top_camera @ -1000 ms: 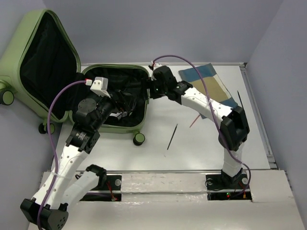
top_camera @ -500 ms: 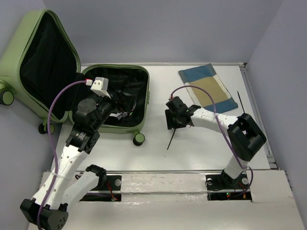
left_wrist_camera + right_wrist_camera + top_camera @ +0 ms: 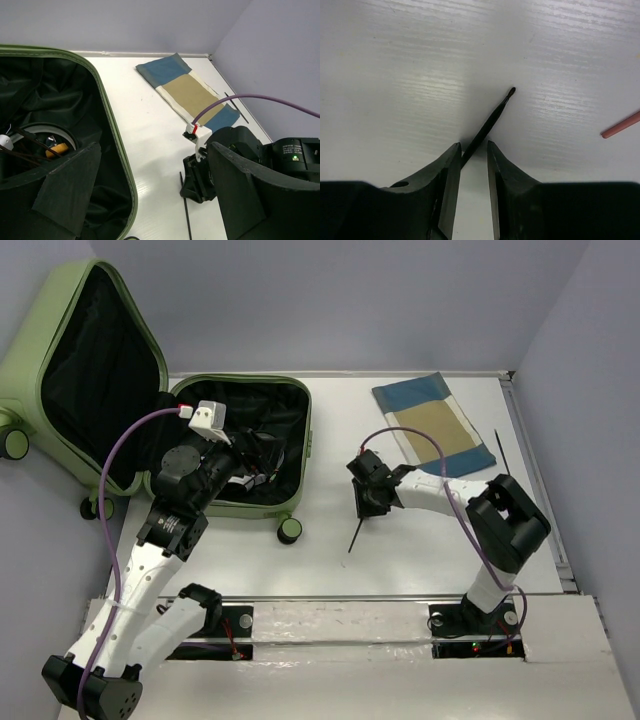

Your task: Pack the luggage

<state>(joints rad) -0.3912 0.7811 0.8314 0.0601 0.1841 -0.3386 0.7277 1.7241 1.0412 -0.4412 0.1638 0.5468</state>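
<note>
Right gripper (image 3: 472, 145) narrow, straddling black stick (image 3: 495, 116), not pinching yet; centre stick, squeeze gently, lift level. Left gripper (image 3: 152, 150) wide over luggage (image 3: 109, 120)

Luggage (image 3: 109, 116) partly beyond left edge

Premises: a robotics lab test cell. Evidence: a white table (image 3: 330, 565) is boxed in by plain lilac-grey walls (image 3: 350, 300) on the left, far and right sides. The left arm (image 3: 150, 560) and right arm (image 3: 500, 530) are bolted to a rail (image 3: 340, 608) at the near edge. An exposed purple cable (image 3: 250, 96) and a green status light (image 3: 295, 157) are noted.
</note>
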